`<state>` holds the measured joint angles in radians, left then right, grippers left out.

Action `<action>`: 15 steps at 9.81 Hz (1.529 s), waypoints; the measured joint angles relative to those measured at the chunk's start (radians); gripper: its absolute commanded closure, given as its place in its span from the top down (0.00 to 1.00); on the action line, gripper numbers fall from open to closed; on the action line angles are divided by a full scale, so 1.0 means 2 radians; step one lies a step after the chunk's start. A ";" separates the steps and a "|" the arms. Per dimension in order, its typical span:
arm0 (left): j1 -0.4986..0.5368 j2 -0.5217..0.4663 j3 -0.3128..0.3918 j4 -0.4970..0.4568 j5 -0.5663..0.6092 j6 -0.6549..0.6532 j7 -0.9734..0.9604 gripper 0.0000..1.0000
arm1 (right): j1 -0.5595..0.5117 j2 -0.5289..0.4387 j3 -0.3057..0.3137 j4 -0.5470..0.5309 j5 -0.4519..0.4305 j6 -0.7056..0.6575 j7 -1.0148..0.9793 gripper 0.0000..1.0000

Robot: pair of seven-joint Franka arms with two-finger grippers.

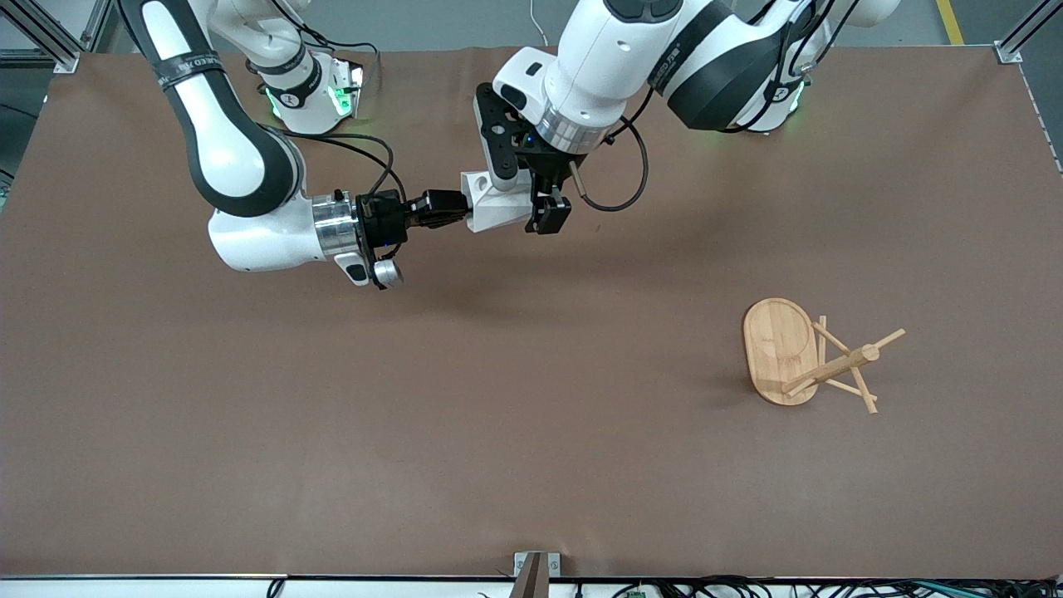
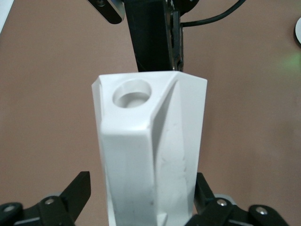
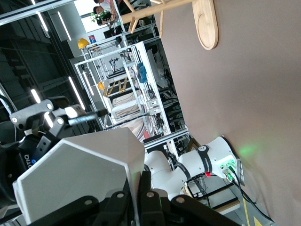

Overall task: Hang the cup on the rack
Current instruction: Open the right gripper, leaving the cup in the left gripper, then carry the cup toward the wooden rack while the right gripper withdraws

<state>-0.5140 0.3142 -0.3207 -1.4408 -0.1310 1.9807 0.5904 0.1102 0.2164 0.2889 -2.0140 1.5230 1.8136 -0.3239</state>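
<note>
The right pincer, reaching sideways from its arm, was closed on the rim end of the cup, its black fingers clamped over the cup's edge in the right wrist view. The left pincer pointed downward at the other end of the same cup, with its fingers spread apart on either side of the white faceted body and not visibly pressing on it. The cup was thus held in the air, lying on its side over the part of the counter near the robots' bases, with its pierced handle tab facing the left wrist camera.

The rack stood on the brown counter, nearer to the front camera than the cup and toward the left arm's end, well apart from both pincers. Its oval bamboo base rested flat, and the central post carried several thin slanted pegs. All pegs were bare.
</note>
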 measured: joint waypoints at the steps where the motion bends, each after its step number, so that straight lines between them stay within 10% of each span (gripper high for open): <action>1: 0.000 0.000 -0.002 0.000 0.000 0.000 0.004 0.05 | 0.000 0.000 -0.001 0.000 0.001 0.004 -0.001 0.01; 5: 0.001 0.000 -0.002 0.001 0.000 0.000 0.005 0.00 | 0.000 0.000 0.000 0.000 0.002 0.004 -0.002 0.08; 6: 0.001 0.000 -0.002 0.001 0.000 0.000 0.006 0.00 | 0.000 0.000 0.000 0.001 0.003 0.004 -0.002 0.99; 12: 0.012 0.003 0.002 0.002 0.001 0.001 0.011 0.00 | -0.014 -0.016 -0.006 0.003 -0.008 0.000 0.000 1.00; 15: 0.033 0.003 0.004 0.002 0.002 0.001 0.013 0.00 | -0.081 -0.021 -0.013 0.025 -0.151 -0.009 0.063 1.00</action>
<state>-0.4471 0.3204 -0.3130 -1.4372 -0.1273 1.9819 0.6174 -0.0514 0.1736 0.2624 -1.9641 1.2207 1.7962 -0.1977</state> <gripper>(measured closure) 0.273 0.000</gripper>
